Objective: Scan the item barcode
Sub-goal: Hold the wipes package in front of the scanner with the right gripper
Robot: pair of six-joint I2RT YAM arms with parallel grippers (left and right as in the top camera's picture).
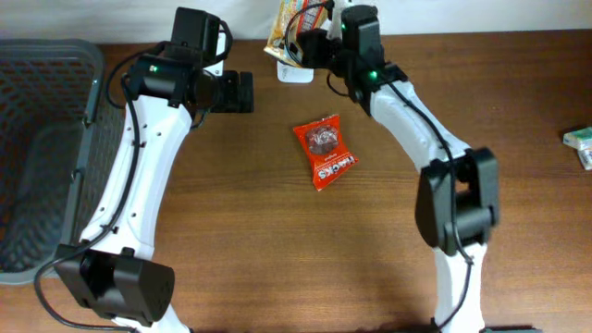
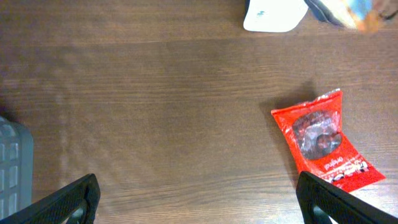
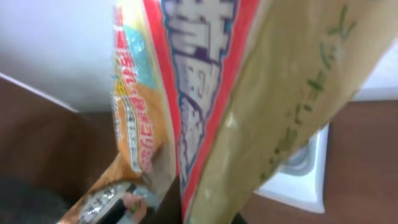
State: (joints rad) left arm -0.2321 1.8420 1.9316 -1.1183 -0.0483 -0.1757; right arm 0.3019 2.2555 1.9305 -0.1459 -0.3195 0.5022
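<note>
- dark wood table [image 1: 277,259]: fine grain, matte
- grey basket [image 1: 37,65], far left: plastic mesh, rounded rim
- bag [image 1: 280,32] at far edge: crinkly glossy film, orange-yellow, red band with big white block characters, not legible; right gripper [image 1: 305,44] pressed shut, pinching it, held up over scanner
- red packet [image 1: 325,153], mid-table, lying flat: shiny foil, dark round picture, white lettering too small to read
- scanner [image 1: 294,74]: white, smooth, rounded
- left gripper [image 1: 242,92]: spread wide, holds nothing
- small green-white box [image 1: 580,143], right edge
</note>
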